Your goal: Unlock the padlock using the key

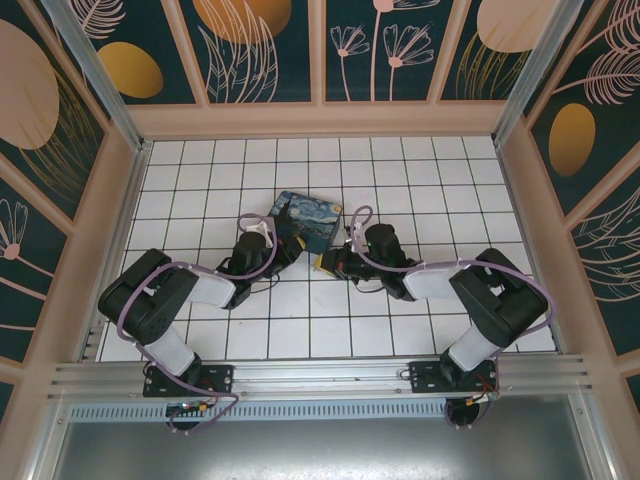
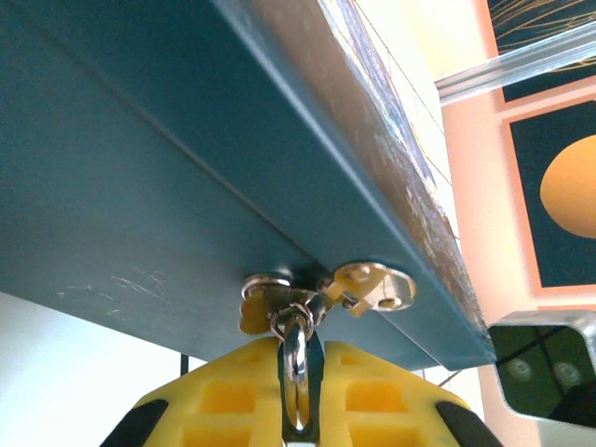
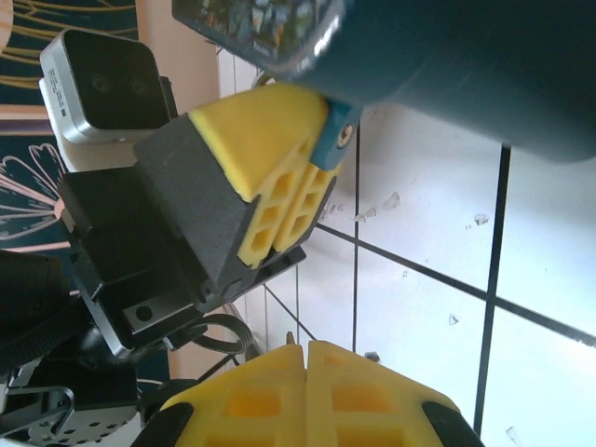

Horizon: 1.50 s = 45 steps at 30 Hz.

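Left wrist view: one blue padlock is held by the left gripper (image 2: 296, 354) at the brass latch (image 2: 372, 285) of one blue box (image 2: 140, 186), whose inside is hidden. The right gripper (image 3: 305, 349) is pressed closed on nothing.

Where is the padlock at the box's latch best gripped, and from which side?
Grip its blue body, coming straight at the box's blue wall by the brass latch. The body sticks out from the wall edge-on, so two pads can close on its flat sides, as the left gripper seems to hold it now.
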Each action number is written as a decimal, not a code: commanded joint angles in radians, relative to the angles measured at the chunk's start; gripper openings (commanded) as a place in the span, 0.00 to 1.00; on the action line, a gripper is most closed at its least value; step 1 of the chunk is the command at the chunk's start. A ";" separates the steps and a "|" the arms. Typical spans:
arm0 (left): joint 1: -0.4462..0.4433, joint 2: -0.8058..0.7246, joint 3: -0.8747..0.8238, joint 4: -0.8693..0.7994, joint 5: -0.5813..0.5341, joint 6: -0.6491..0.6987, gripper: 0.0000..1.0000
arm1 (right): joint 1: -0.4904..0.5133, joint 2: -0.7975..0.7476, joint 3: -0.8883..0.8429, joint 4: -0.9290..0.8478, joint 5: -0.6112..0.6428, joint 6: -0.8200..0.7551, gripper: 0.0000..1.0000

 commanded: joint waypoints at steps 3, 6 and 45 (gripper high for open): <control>-0.002 -0.031 -0.006 0.040 0.041 -0.101 0.00 | 0.022 0.029 -0.031 0.192 0.087 0.119 0.00; -0.001 -0.028 -0.016 0.072 0.059 -0.156 0.00 | 0.021 0.042 -0.034 0.234 0.107 0.151 0.00; -0.001 -0.004 -0.060 0.177 0.028 -0.401 0.00 | 0.031 0.176 0.002 0.327 0.231 0.322 0.00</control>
